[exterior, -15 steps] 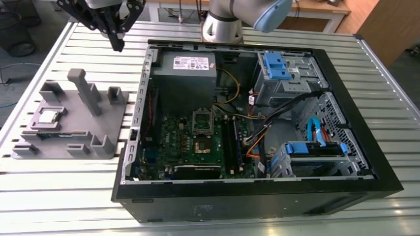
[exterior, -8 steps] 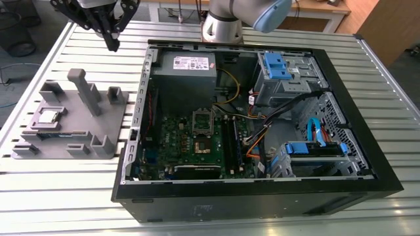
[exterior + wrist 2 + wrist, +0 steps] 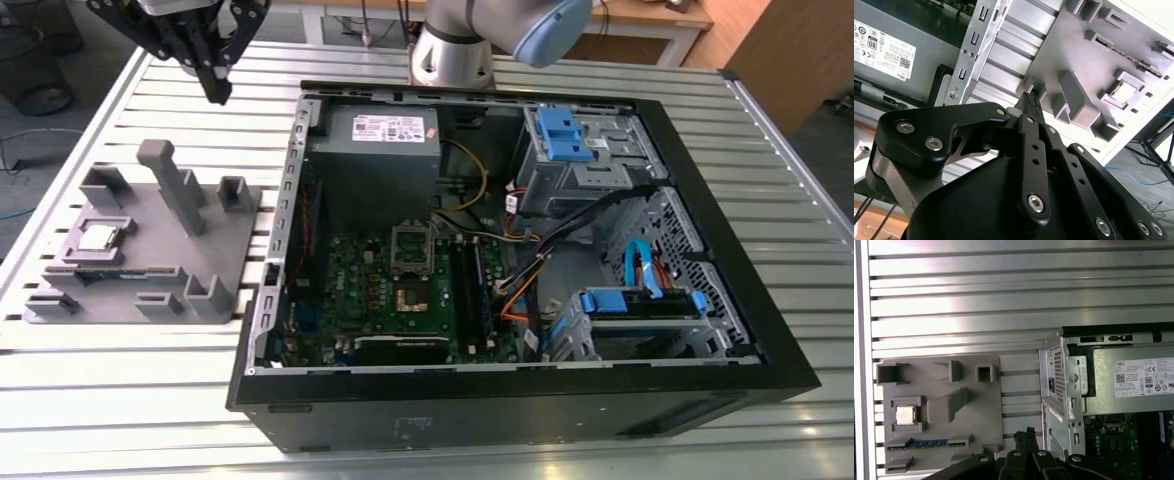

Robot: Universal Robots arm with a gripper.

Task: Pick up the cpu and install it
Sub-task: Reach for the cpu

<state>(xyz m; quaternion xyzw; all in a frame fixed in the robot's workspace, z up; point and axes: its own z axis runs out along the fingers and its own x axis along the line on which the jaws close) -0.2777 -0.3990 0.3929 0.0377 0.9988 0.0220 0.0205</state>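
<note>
The cpu (image 3: pixel 100 237) is a small silver square lying flat in a recess of the grey tray (image 3: pixel 200 250), at the exterior view's left; it also shows as the cpu (image 3: pixel 905 415) and the cpu (image 3: pixel 1124 92). My gripper (image 3: pixel 216 92) hangs high above the slatted table, beyond the tray's far edge and beside the case's corner. Its black fingers (image 3: pixel 1026 434) meet at the tip and hold nothing. In the second wrist view the gripper (image 3: pixel 1029 100) points toward the tray (image 3: pixel 1064 50). The green motherboard (image 3: pixel 354 270) lies inside the open case, its socket (image 3: pixel 414 295) near the middle.
The open black computer case (image 3: pixel 534 400) takes up the middle and the exterior view's right, with a grey power supply (image 3: pixel 380 135), blue drive brackets (image 3: pixel 567 135) and loose cables (image 3: pixel 527 270). A memory stick (image 3: pixel 929 442) lies in a tray slot. Upright posts (image 3: pixel 167 175) rise from the tray.
</note>
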